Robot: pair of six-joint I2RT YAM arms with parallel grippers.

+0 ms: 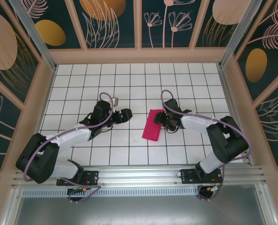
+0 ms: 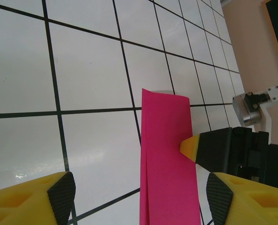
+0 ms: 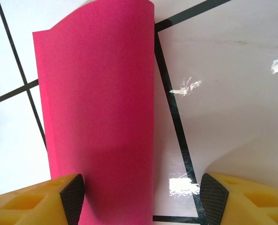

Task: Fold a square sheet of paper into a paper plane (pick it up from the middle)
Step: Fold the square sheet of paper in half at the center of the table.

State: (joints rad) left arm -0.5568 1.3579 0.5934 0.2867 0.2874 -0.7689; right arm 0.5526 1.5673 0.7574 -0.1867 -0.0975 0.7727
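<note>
Right jaws wide, low astride paper [image 3: 101, 108]

magenta-pink paper [image 1: 153, 124], white table [image 1: 83, 79] (black grid)

Tiled table [image 1: 129, 157], floral walls [image 1: 113, 26]

1. One sheet of thin magenta-pink paper [image 1: 153, 124], folded narrow, was there.
2. Two white-and-black jointed robot arms were there: the left arm [image 1: 76, 136] and the right arm [image 1: 197, 123].
3. Two yellow-fingered grippers were there: the left gripper [image 1: 128, 115] and the right gripper [image 1: 158, 118].
4. Two purple cables [image 1: 106, 95] ran, one per arm.
5. One white tiled table [image 1: 129, 79] lay beneath.
</note>
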